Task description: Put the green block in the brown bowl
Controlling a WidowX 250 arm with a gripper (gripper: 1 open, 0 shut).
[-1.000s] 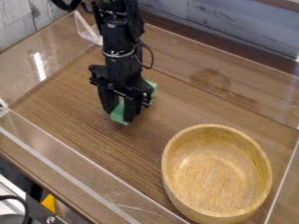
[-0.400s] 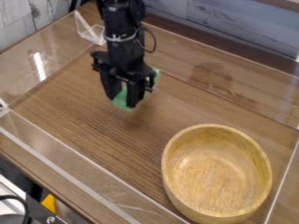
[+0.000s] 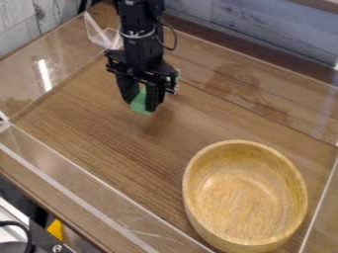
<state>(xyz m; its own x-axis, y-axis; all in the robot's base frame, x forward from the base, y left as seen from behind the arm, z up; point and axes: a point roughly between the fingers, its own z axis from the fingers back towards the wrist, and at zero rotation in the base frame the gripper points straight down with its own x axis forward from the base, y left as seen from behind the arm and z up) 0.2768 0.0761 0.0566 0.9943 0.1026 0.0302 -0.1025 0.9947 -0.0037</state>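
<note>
Farther up the frame than before, the small bright-green rectangular block [image 3: 138, 102] now sits slightly above and left of centre, pinched in the black metal gripper [image 3: 141, 87], whose dark arm [image 3: 136, 20] reaches in from the top edge. Below them spreads the brown wooden desk [image 3: 99, 158]. Well apart from the block, the large round light-brown wooden bowl [image 3: 244, 196] stands at lower right, its inside bare.

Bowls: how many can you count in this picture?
1. The brown bowl sits on the wooden table, at the picture's lower right.
</note>
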